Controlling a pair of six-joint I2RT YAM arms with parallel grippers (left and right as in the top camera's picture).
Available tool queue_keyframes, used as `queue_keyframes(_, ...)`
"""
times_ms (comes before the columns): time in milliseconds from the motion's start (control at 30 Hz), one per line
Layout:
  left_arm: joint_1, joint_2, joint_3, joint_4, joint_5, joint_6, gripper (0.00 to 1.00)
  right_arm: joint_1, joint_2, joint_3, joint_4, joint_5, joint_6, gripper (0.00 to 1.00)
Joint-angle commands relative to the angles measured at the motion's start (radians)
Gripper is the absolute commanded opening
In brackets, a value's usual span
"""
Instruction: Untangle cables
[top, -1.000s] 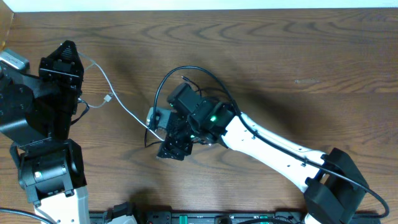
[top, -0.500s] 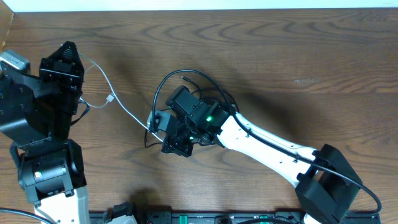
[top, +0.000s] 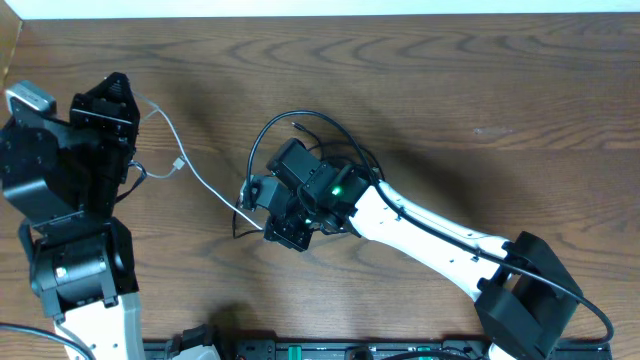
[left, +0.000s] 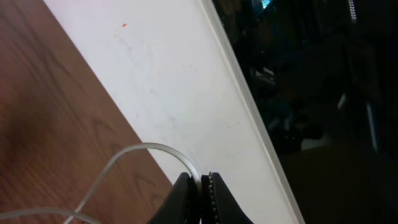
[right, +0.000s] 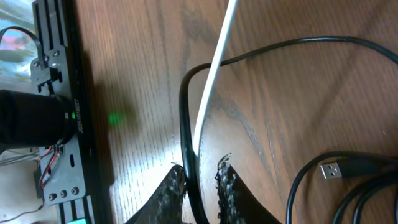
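The left gripper (left: 200, 186), pinched on the white cable (top: 195, 170), has nudged toward 3 o'clock (barely), slackening it, while the right gripper (right: 200, 186) has its fingers slightly open around a black cable (right: 186, 137) mid-table.

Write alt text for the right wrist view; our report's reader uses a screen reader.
The right gripper has its fingers slightly open around a black cable over the wooden table. A white cable crosses it diagonally, and more black cable loops with a USB plug lie at lower right.
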Motion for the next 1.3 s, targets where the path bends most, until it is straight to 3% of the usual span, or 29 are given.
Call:
queue_keyframes(0, 0.004, 0.008, 0.015, 0.001, 0.005, 0.017, 0.07, 0.000, -0.002, 0.003, -0.004, 0.018, 0.014, 0.15)
queue_keyframes(733, 0.004, 0.013, 0.015, -0.013, 0.005, 0.029, 0.08, 0.000, -0.039, 0.032, -0.038, 0.040, 0.021, 0.14)
queue_keyframes(967, 0.004, 0.013, 0.015, -0.023, 0.005, 0.037, 0.07, 0.000, -0.057, 0.037, -0.037, 0.044, 0.021, 0.29)
queue_keyframes(1100, 0.004, 0.013, 0.015, -0.025, 0.005, 0.036, 0.07, 0.000, -0.067, 0.037, -0.038, 0.044, 0.021, 0.28)
queue_keyframes(1267, 0.004, 0.013, 0.015, -0.025, 0.005, 0.036, 0.07, 0.000, -0.068, 0.037, -0.049, 0.043, 0.021, 0.19)
